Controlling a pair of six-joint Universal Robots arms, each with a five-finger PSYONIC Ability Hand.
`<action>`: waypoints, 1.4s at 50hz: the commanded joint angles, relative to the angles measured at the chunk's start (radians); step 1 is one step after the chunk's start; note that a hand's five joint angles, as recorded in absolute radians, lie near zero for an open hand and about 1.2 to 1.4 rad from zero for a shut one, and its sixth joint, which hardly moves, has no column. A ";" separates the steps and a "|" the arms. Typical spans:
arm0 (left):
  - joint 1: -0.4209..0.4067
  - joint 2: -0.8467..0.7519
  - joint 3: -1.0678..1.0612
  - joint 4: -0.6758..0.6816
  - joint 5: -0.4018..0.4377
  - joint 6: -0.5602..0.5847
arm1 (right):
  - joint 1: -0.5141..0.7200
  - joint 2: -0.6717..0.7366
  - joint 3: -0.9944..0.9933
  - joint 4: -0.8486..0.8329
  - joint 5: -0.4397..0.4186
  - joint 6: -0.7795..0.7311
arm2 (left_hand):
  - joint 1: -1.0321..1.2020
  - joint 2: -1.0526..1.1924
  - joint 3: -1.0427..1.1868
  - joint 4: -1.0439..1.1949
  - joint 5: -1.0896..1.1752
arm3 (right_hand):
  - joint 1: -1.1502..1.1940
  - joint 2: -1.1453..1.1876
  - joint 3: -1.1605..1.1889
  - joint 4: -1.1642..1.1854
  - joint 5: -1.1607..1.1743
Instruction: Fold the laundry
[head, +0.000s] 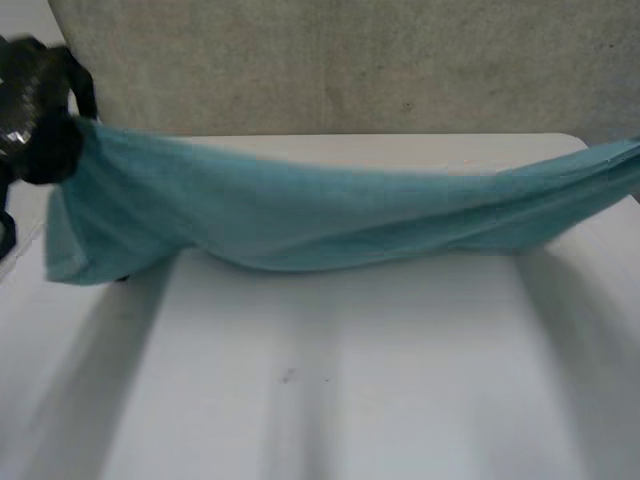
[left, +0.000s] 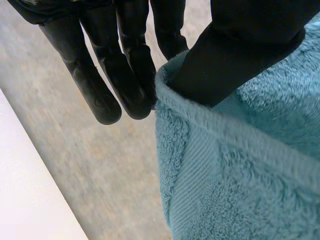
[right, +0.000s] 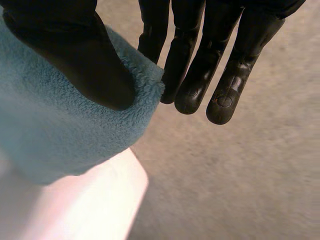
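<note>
Teal towel (head: 320, 215) runs left to right across your table (head: 350, 400), sagging mid-span. Your left hand (head: 35, 110) pinches one end, thumb against fingers; your right hand (right: 75, 60) pinches the other.

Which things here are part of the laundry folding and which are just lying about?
Part of the job: teal towel, pinched at one end by the left robot hand and at the other by the right robot hand.
Just there: white table under it; grey surface beyond the table.
</note>
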 joint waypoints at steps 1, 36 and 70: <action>0.088 -0.021 0.083 -0.120 0.109 0.001 | -0.037 -0.024 0.020 0.093 -0.025 -0.059 | 0.203 0.177 0.179 0.179 0.185 | 0.436 0.218 0.212 0.205 0.238; 0.000 -0.621 0.859 0.323 0.007 0.019 | 0.241 0.533 -0.638 -0.572 0.283 0.108 | 0.203 0.177 0.179 0.179 0.185 | 0.436 0.218 0.212 0.205 0.238; 0.074 -0.726 0.014 0.256 0.037 0.128 | 0.107 0.383 0.443 -0.632 0.023 0.205 | 0.203 0.177 0.179 0.179 0.185 | 0.436 0.218 0.212 0.205 0.238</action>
